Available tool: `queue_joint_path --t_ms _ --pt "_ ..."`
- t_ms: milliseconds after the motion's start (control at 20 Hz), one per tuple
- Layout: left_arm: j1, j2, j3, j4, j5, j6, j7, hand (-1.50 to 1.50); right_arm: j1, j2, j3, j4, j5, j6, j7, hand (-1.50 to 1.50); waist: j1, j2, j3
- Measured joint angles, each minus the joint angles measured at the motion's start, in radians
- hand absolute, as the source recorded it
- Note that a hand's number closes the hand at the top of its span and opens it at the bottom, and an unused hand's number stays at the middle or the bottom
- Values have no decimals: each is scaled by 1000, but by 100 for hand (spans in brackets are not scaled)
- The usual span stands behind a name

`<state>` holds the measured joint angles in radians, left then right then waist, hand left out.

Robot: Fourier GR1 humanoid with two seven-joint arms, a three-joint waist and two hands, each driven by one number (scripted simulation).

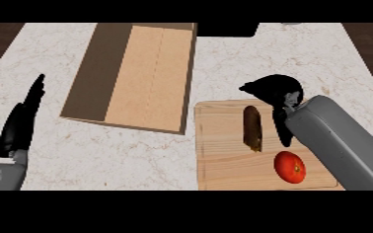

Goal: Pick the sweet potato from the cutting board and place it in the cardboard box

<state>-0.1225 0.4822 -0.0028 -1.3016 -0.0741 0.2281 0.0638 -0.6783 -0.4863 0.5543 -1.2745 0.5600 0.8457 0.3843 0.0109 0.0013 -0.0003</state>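
A long brown sweet potato (pixel 252 128) lies upright in the picture on the wooden cutting board (pixel 222 163), in its upper middle. My right hand (pixel 275 93) hangs over the board's top right corner, just right of the sweet potato, with fingers curled downward and nothing in them; one finger (pixel 284 131) reaches down beside the potato. The open cardboard box (pixel 138 74) lies to the upper left of the board. At the left edge my left hand (pixel 25 113) rests open, fingers up.
A red tomato (pixel 290 167) sits on the board's lower right, below my right forearm (pixel 331 140). The counter is pale marble. A dark object (pixel 227 29) sits at the counter's far edge behind the box.
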Motion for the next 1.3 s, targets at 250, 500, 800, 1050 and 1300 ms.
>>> queue_joint_path --t_ms 250,500,800,1050,1300 --pt "21 -5 34 0 -12 -26 -19 0 26 34 -13 27 85 3 -38 -150 -3 -1 0" --pt "9 -22 55 4 -34 -41 -8 0 33 82 -46 42 145 22 -53 -150 -6 -1 0" --pt "36 -42 75 -36 -55 -54 1 0 63 135 -80 35 180 40 -93 -150 -6 -2 0" --pt "43 -52 99 -31 -69 -68 -14 0 93 196 -103 -26 196 67 -78 -150 -8 -2 0" --pt "36 -69 112 -13 -87 -78 -21 0 114 243 -109 -74 221 119 -21 -150 -9 -2 0"
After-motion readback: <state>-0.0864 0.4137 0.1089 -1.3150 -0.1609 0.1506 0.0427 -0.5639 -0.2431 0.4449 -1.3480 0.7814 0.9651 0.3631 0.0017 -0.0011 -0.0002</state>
